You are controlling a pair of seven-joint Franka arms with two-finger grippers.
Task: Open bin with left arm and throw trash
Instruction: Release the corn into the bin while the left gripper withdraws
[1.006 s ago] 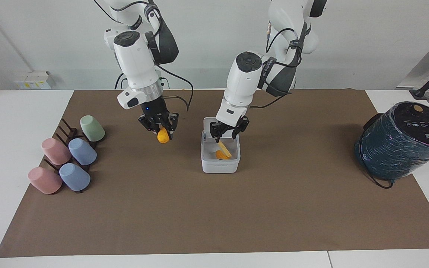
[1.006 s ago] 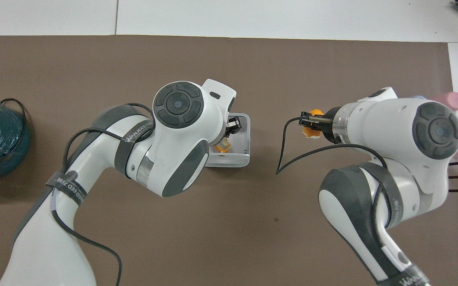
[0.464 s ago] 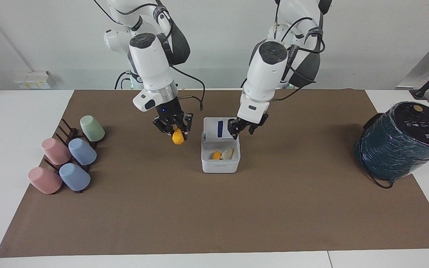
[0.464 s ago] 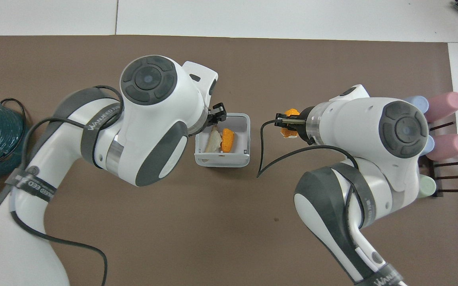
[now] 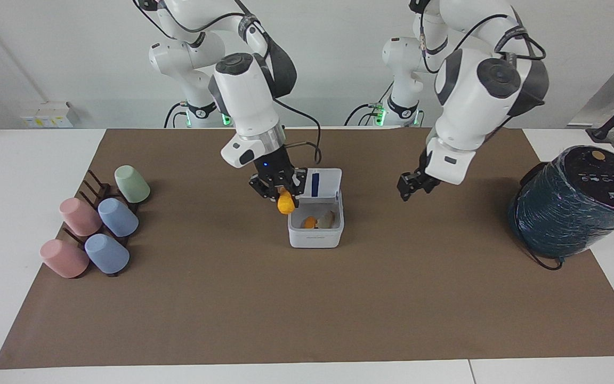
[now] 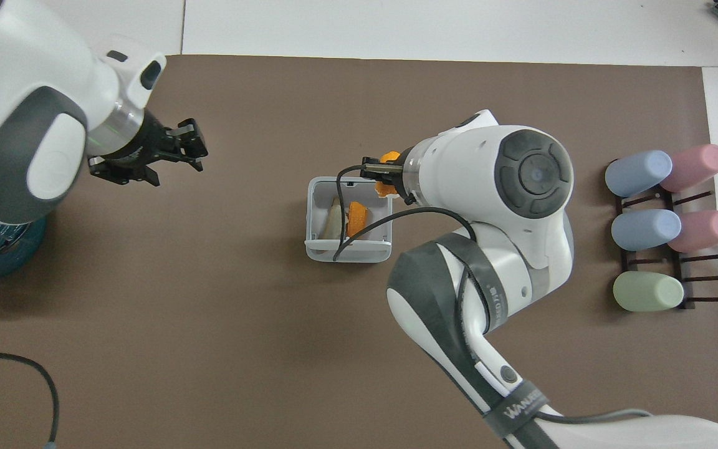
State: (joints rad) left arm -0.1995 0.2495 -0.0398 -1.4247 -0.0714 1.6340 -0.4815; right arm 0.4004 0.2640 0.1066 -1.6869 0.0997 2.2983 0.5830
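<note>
Cups on a rack and a wrapped cylinder at the two ends of the surface

Five pastel cups lie tipped on a dark rack [image 5: 91,188] at the right arm's end of the brown mat [image 5: 307,309]: a green cup [image 5: 131,183] nearest the robots, then two blue cups [image 5: 118,217] [image 5: 106,253] and two pink cups [image 5: 80,216] [image 5: 64,258]. At the left arm's end, a big dark teal wrapped cylinder [image 5: 573,205] stands upright at the mat's edge, a black cable [image 5: 544,261] looped at its base.

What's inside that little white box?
The bin holds an orange chunk and a pale wedge. Its floor beneath them is hidden, and the right arm's cable crosses it in the overhead view.
</note>
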